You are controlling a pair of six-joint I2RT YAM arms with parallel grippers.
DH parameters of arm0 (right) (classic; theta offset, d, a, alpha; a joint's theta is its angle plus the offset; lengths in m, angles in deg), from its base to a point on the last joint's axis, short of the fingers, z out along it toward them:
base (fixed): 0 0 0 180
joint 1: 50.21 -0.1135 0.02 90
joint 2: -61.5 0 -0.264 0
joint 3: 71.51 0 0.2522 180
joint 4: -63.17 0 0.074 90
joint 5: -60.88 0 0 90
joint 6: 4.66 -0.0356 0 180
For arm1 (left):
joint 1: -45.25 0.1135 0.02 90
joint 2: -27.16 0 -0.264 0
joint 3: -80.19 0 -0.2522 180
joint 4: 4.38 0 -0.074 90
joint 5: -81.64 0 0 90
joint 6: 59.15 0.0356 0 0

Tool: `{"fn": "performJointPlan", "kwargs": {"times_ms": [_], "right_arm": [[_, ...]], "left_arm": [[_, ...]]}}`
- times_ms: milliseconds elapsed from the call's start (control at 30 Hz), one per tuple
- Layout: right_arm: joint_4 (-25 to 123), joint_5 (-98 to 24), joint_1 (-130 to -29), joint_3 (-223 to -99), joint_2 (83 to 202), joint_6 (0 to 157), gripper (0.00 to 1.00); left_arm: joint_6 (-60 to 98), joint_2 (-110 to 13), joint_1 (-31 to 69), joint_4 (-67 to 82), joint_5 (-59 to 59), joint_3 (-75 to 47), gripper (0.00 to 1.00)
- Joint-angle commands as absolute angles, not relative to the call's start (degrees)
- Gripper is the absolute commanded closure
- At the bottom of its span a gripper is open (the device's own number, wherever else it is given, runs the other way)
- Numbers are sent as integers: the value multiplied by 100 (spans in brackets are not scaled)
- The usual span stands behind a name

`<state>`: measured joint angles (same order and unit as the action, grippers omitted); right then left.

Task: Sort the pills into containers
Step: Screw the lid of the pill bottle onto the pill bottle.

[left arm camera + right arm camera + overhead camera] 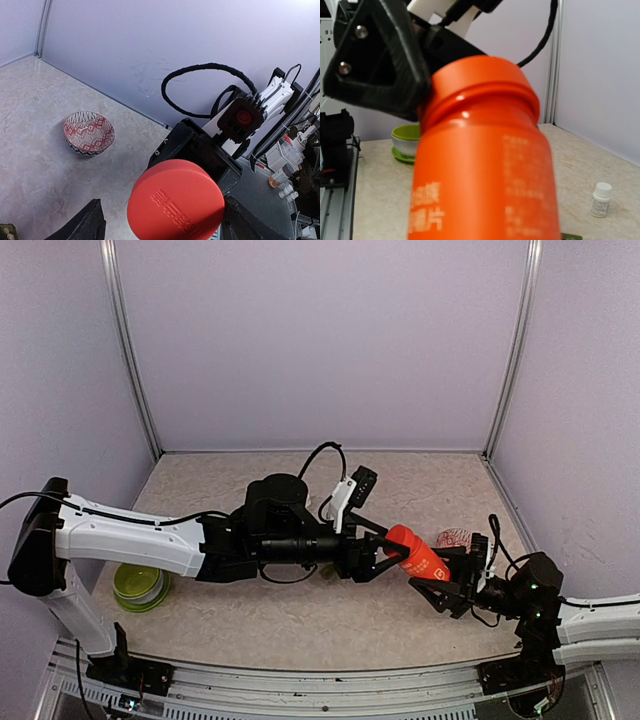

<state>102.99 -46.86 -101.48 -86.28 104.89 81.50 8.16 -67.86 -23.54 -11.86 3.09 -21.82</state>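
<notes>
My right gripper (447, 570) is shut on the lower body of a red bottle (420, 552), holding it tilted above the table; the bottle (480, 165) fills the right wrist view and hides those fingers. My left gripper (388, 555) stands open around the bottle's red cap (175, 202). One finger (85, 222) is clear of the cap on the left, and the other finger (250, 220) is close on the right. A sliver of the dark green containers (571, 236) shows under the bottle and at a corner (6, 232) of the left wrist view. No pills show.
A red patterned bowl (455, 538) sits on the table behind the bottle. A lime-green bowl (140, 585) stands at the near left. A small white vial (601, 199) stands on the table. Walls close the back and both sides.
</notes>
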Motion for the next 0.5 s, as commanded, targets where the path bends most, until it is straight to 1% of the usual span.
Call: {"fn": "performJointPlan", "kwargs": {"times_ms": [0,133,233,267,433,467], "right_arm": [[10548,-4651,-10213,-8834,10504,8200,97],[10530,-4660,-10215,-8847,10543,8200,97],[10518,-4662,-10213,-8860,10568,8204,97],[10521,-4667,-10211,-8866,10578,8201,97],[10500,-4661,-10209,-8869,10572,8217,97],[10491,-4661,-10208,-8867,10559,8218,97]], "left_arm": [[938,-6842,-2389,-1196,244,-2009,24],[958,-6883,-2397,-1169,311,-1958,32],[959,-6941,-2400,-1079,380,-1878,42],[959,-6962,-2400,-1065,404,-1849,44],[1064,-7020,-2396,-979,501,-1765,48],[1095,-7022,-2395,-965,509,-1767,51]]}}
